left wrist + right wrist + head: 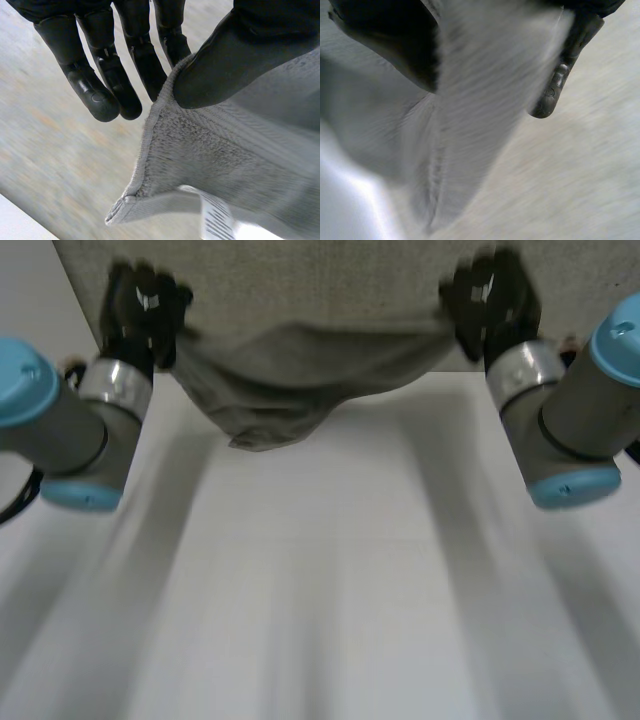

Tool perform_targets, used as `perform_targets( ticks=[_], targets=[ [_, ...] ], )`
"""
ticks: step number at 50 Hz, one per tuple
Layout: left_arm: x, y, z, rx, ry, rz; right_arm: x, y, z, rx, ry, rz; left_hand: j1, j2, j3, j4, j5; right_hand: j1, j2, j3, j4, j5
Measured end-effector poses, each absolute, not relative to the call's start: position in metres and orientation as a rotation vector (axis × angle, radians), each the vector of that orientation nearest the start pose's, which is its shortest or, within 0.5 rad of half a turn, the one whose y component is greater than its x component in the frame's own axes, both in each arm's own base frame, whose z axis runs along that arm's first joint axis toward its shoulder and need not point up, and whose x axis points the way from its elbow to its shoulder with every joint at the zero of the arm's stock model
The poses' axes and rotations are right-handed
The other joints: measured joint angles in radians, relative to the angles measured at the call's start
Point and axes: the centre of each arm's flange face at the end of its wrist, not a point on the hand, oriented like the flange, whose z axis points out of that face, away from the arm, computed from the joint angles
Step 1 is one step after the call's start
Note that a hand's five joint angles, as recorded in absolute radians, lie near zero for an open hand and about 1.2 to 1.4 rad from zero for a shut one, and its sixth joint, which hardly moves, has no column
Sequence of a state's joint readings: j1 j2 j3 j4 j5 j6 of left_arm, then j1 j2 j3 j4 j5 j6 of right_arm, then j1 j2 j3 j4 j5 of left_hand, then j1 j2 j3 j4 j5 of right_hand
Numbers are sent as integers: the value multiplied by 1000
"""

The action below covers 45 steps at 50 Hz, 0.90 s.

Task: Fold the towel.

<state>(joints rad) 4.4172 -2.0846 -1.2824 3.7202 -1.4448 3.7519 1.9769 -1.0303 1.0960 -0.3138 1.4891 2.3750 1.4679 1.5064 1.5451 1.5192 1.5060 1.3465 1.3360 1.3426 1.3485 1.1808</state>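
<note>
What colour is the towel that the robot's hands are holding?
The towel is plain grey. The left wrist view shows it best.

Grey towel (300, 370): looped pile, plain flat band at hem. White label (217, 220), black print. Black left hand (145, 305), black right hand (490, 300). White surface (330, 590), unpatterned. Grey arms (570, 410), light-blue caps (25, 380).

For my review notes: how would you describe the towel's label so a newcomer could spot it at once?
At the far side of the white table is a grey towel. Go to the corner pinched by the left hand; a little beyond its thumb, a small label sits by the hem. It is the one white, black-printed patch on plain grey cloth.
</note>
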Motion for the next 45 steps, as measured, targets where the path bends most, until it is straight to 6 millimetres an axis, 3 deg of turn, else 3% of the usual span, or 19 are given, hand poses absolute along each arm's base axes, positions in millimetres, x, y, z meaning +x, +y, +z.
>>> perform_targets(
  ticks=[5,9,14,19,28,33,40,45],
  targets=[
    [-251,-359,223,970,1635,-2282,288,-344,233,-1412,2004,-2275,0,0,0,0,0,0,0,0,0,0],
    [-241,-329,190,1095,1753,-2171,269,-330,191,-1483,2201,-2002,0,0,1,0,0,0,0,0,0,0],
    [-237,-294,165,1251,1808,-2076,249,-318,161,-1486,2333,-1823,0,4,1,0,-1,0,0,0,0,0],
    [-233,-270,155,1359,1780,-2005,236,-311,154,-1441,2394,-1767,0,4,2,0,-1,0,0,0,0,0],
    [-217,-267,177,1318,1670,-1993,221,-297,189,-1332,2395,-1864,0,5,3,0,0,0,0,0,0,0],
    [-204,-274,217,1200,1555,-2063,214,-285,230,-1289,2361,-1965,0,4,3,0,0,0,0,0,0,0],
    [-191,-279,280,1024,1399,-2214,206,-276,303,-1216,2241,-2185,0,13,3,0,0,0,0,0,3,0],
    [-191,-288,303,954,1395,-2305,207,-279,337,-1185,2182,-2268,0,13,3,0,9,0,1,0,3,2]
  ],
)
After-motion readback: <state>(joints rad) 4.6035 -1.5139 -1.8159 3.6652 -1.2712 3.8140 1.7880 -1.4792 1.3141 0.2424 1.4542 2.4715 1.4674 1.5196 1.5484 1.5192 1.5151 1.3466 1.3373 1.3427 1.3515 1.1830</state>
